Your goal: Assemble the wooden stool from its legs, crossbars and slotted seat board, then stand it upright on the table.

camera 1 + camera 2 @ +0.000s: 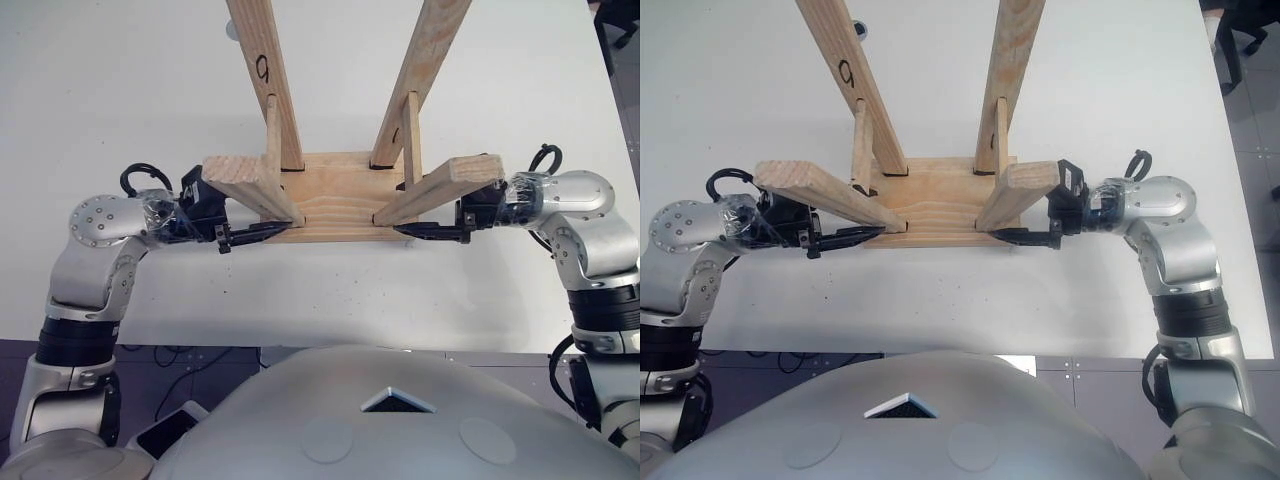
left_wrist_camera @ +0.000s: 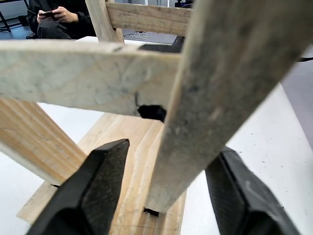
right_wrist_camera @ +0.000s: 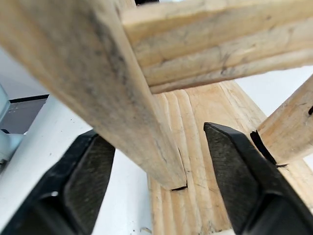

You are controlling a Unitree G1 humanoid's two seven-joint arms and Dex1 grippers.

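As wrist views reveal, left pincer (image 2: 171, 152) and right pincer (image 3: 156, 134) gape — astride stool legs (image 2: 220, 73).

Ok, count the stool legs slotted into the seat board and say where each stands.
4; none look hidden. At the far corners of the seat board: far left leg, far right leg. At its near corners: near left leg, near right leg.

Right pincer (image 3: 155, 135) spread around a leg (image 3: 88, 73) slotted into the seat board (image 3: 195, 117).
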